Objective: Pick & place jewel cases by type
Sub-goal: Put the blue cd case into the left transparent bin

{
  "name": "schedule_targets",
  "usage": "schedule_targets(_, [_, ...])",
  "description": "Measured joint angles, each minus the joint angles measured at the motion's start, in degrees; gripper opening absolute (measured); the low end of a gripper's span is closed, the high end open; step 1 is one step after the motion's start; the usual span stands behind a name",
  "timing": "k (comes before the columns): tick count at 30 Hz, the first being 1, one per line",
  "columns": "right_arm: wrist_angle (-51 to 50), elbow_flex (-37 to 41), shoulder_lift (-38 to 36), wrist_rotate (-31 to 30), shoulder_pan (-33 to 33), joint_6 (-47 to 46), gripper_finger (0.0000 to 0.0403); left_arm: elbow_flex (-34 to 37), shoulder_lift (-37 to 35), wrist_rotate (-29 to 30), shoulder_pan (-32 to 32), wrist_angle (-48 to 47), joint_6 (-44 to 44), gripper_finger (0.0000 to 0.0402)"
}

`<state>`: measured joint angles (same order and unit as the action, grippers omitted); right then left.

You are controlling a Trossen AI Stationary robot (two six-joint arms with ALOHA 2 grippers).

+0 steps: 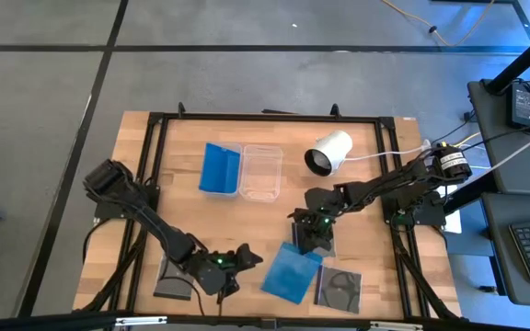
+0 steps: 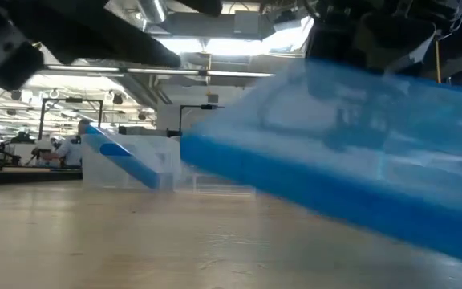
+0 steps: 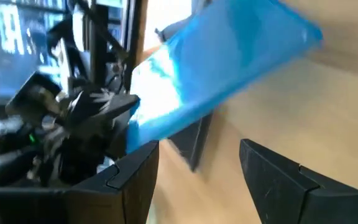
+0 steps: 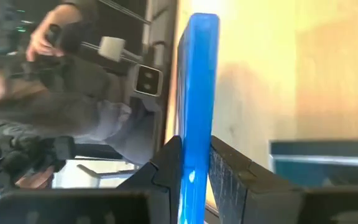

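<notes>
filling most of the low view is a translucent blue jewel case (image 2: 351, 152), tilted and lifted off the wooden table (image 2: 135, 241), so close we can't see what holds it from there. behind it a second blue case (image 2: 119, 156) leans in a clear tub (image 2: 127, 164).

from the high view we see our right gripper (image 1: 309, 235) reaching to the table's front middle, on the far edge of that blue jewel case (image 1: 290, 273). our left gripper (image 1: 231, 267) sits just to the left of the same case, fingers apart, not touching it as far as we can tell. a dark case with a disc (image 1: 339, 288) lies flat just right of the blue one, and another dark case (image 1: 177, 279) lies under the left arm. further back, one tub holds the blue case (image 1: 218, 168), a second clear tub (image 1: 260, 171) stands beside it, and a white cylinder (image 1: 328, 152) lies near those (not part of the sorting).

left wrist view: the two fingers (image 3: 135, 174) stand wide apart with bare table between them, and the blue case (image 3: 222, 68) floats ahead, held at its end by the other gripper (image 3: 114, 115).

right wrist view: the fingers (image 4: 166, 168) are clamped on the blue case (image 4: 197, 87), seen edge-on. a dark case edge (image 4: 322, 152) shows beside it, and a person (image 4: 61, 81) stands beyond the table.
</notes>
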<state>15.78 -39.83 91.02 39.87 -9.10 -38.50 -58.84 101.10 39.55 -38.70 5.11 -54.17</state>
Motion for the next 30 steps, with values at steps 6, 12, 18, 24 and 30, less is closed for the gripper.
schedule_targets(6, [1.19,0.00,0.00,0.55,0.00,0.15,0.0053,0.01,1.01,2.26,1.20,3.76,-8.29,0.0221])
schedule_targets(12, [0.75,0.00,0.00,-0.67,-0.01,-0.04,0.0064,0.19,1.03,-0.25,3.15,4.08,-8.00,0.0221])
schedule_targets(18, [0.73,0.00,0.00,-0.72,0.00,-0.04,0.0057,0.19,1.03,-6.35,4.40,4.11,-19.29,0.0221])
schedule_targets(24, [0.71,0.00,0.00,-0.74,-0.02,-0.17,0.0061,0.19,1.05,-9.63,6.18,6.09,-29.32,0.0221])
schedule_targets(30, [0.71,0.00,0.00,-0.72,-0.01,-0.11,0.0063,0.21,1.12,-13.50,8.39,5.53,-33.05,0.0221])
